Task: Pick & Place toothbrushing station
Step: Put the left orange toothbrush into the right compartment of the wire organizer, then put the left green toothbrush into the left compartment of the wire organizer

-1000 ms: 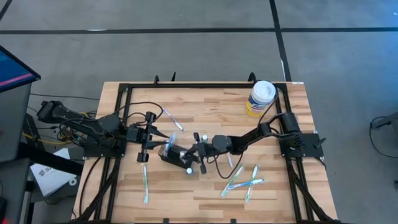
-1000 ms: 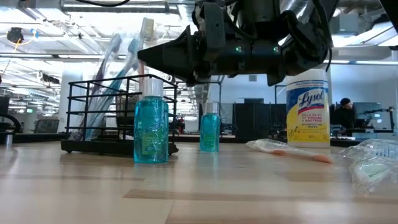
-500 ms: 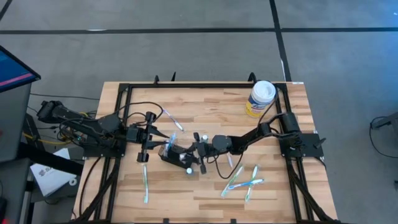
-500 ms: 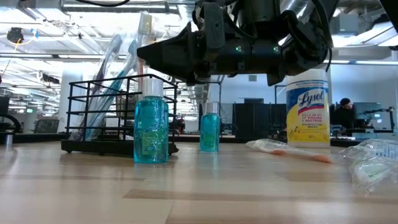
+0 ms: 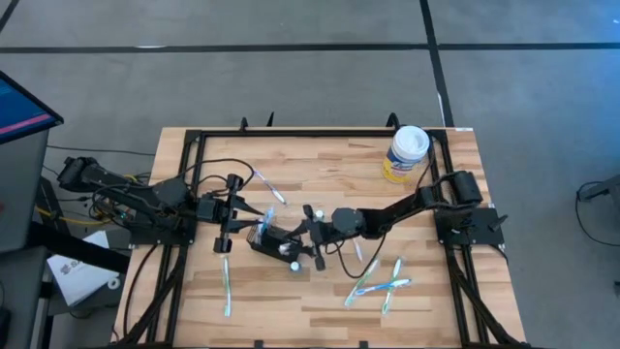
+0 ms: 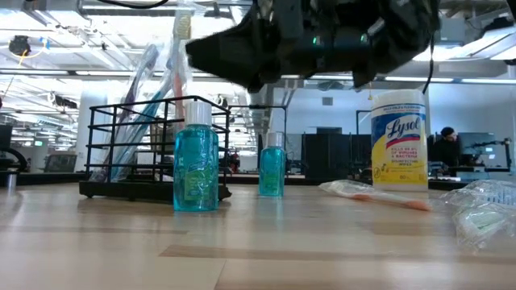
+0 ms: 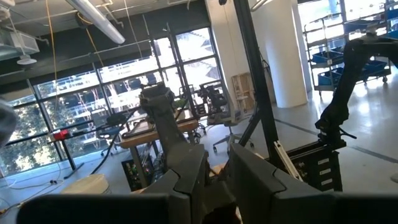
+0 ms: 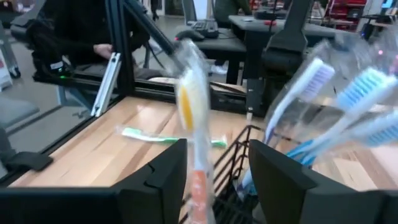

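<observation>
The toothbrushing station sat left of centre in the high view, right gripper open around a wrapped toothbrush standing in it; a tilted brush could miss the slot; left gripper's state unclear

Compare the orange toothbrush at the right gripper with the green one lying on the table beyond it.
The orange toothbrush stands upright, off the wood, at the right gripper; the green toothbrush lies flat on the table. The orange toothbrush shows orange and yellow; the green toothbrush is green and white. Both are slim toothbrushes.
</observation>
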